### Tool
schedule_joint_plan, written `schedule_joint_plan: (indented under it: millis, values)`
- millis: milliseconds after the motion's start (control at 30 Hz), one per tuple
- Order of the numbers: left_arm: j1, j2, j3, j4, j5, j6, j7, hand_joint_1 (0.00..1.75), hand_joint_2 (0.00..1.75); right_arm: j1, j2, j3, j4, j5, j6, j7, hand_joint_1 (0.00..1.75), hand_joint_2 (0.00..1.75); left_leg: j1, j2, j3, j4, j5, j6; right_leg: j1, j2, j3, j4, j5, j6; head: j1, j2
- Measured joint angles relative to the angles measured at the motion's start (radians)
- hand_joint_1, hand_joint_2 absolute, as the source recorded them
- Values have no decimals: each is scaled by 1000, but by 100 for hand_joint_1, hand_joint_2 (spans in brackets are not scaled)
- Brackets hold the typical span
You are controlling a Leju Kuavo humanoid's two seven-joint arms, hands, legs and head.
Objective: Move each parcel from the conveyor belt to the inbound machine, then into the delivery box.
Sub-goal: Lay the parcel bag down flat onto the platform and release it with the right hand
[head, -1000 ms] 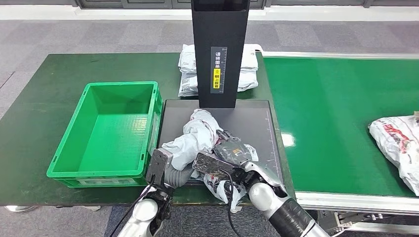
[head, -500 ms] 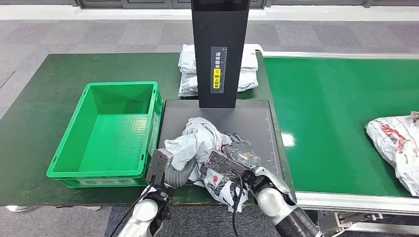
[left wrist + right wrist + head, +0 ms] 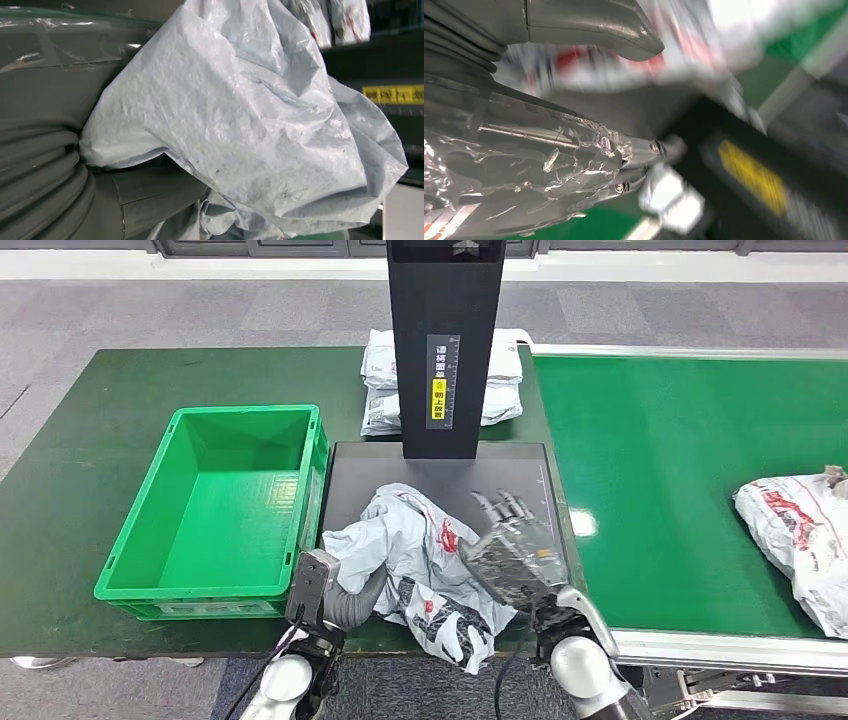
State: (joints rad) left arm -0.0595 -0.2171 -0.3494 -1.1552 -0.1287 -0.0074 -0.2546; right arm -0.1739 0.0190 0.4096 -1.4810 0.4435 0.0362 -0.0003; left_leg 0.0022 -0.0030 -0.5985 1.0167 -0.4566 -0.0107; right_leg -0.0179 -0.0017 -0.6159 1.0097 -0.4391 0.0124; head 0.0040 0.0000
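A crumpled grey parcel [image 3: 420,560] with red and black print is gripped by the left hand [image 3: 350,598]; the right hand [image 3: 510,545], at its 3 o'clock, is spread open.

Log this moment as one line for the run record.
stage: parcel on scanner plate | left hand: holds parcel | right hand: open, off parcel | bin: empty | next parcel: on belt

The crumpled grey-white plastic parcel bag [image 3: 420,560] looks thin, creased and faintly glossy. The green moulded plastic crate [image 3: 222,505] is smooth; the green conveyor belt [image 3: 670,460] shines, beside a matt black scanner platform [image 3: 510,475].
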Motion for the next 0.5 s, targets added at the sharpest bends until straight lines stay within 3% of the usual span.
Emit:
schedule_joint_plan:
  millis: [267, 500]
  values:
    - [32, 0, 17, -28, -8, 14, 1, 175, 175, 123, 11, -236, -157, -241, -184, -111, 0, 0, -1, -1, 0, 0, -2, 1, 0, -1, 1, -1, -1, 1, 0, 0]
    - [33, 1, 25, -29, -13, 15, -2, 175, 175, 184, 11, -277, -196, -262, -210, -134, 0, 0, 0, 1, 1, 0, -2, 0, 0, 1, 0, -1, -1, 1, 0, 0]
